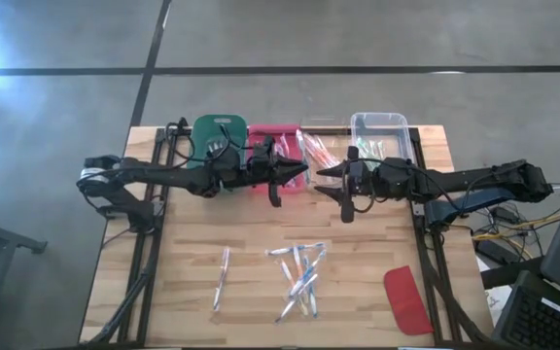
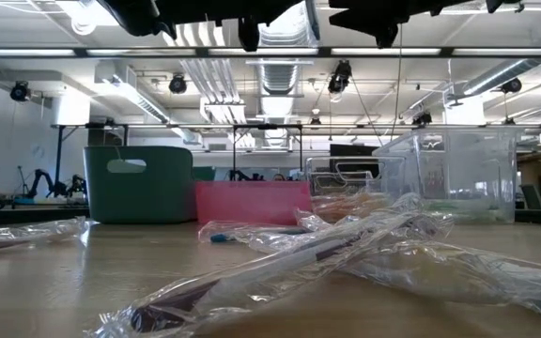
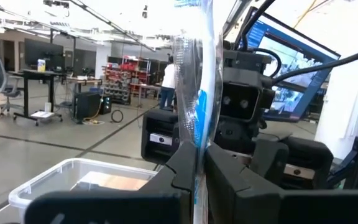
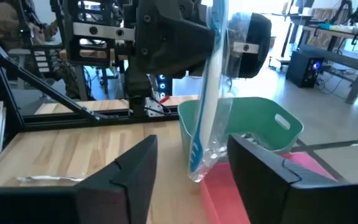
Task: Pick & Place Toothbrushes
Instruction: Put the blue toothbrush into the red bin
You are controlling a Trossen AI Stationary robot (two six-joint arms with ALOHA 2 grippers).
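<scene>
- While my two arms meet above the middle of the tabletop, my left gripper (image 3: pixel 194 174) pinches a wrapped blue toothbrush (image 3: pixel 194 112), upright between its pressed fingers.
- My right gripper (image 4: pixel 188 180) faces it with fingers spread, the wrapped brush hanging between them, touching neither.
- Along the far edge stand a green bin (image 1: pixel 219 131), a pink tray (image 1: pixel 272 132), a heap of wrapped brushes (image 1: pixel 314 148) and a clear tub (image 1: pixel 381 133).
- More toothbrushes (image 1: pixel 299 277) lie loose near the front edge, one (image 1: pixel 222 277) apart toward the left.
- By the front right corner rests a red lid (image 1: pixel 406 299).
</scene>
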